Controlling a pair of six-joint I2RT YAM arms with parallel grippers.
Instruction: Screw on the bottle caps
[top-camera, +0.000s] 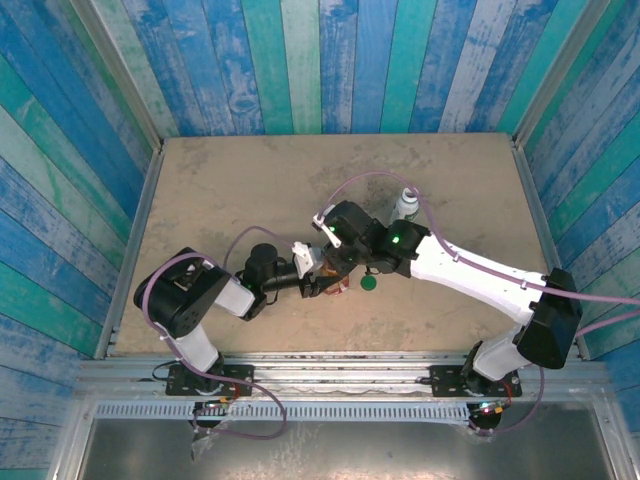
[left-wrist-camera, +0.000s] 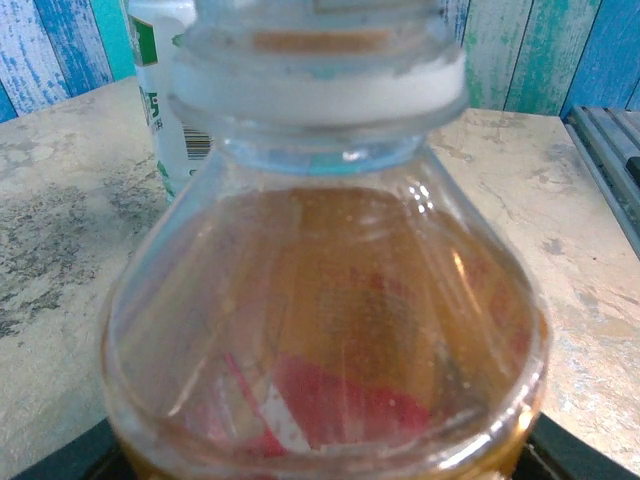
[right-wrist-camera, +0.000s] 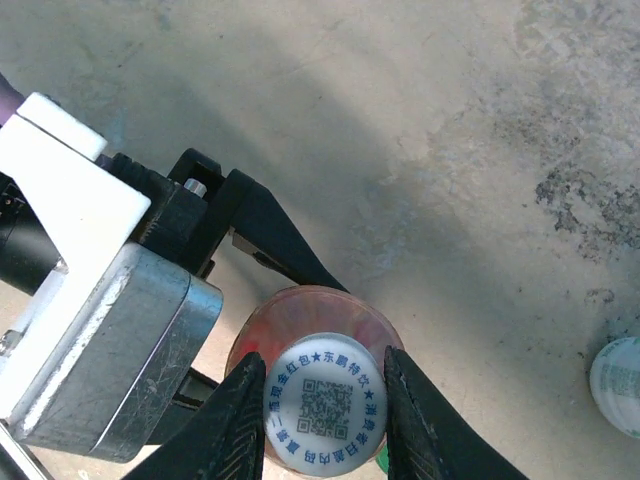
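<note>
Because a cap can only be turned onto a bottle that is not turning with it, the two arms are sharing one job near the middle of the counter (top-camera: 230, 190). The left pincer (top-camera: 320, 272) is gripping the amber bottle (left-wrist-camera: 320, 330) by its body from the side, jaws closed against the plastic and holding it upright. The right pincer (right-wrist-camera: 325, 405) is hanging over it from above, its two fingers pinched tight on the rim of the white cap (right-wrist-camera: 323, 398), which is sitting on the bottle's mouth. With the wrist lined up over the neck, that grip is looking right for twisting, though how far the thread is engaged is not showing. The green cap (top-camera: 369, 282) is lying flat on the counter just beside the amber bottle, on the right arm's side, probably waiting within easy reach for its turn. The white bottle (left-wrist-camera: 165, 120) is standing upright behind the held one, apart from both pincers, with nothing gripping it. Its top is appearing uncapped, so the green cap is most likely meant for it. Counting up, the scene is holding two bottles, two caps and two pincers, with both pincers busy on a single bottle-and-cap pair and the other pair lying untouched.
</note>
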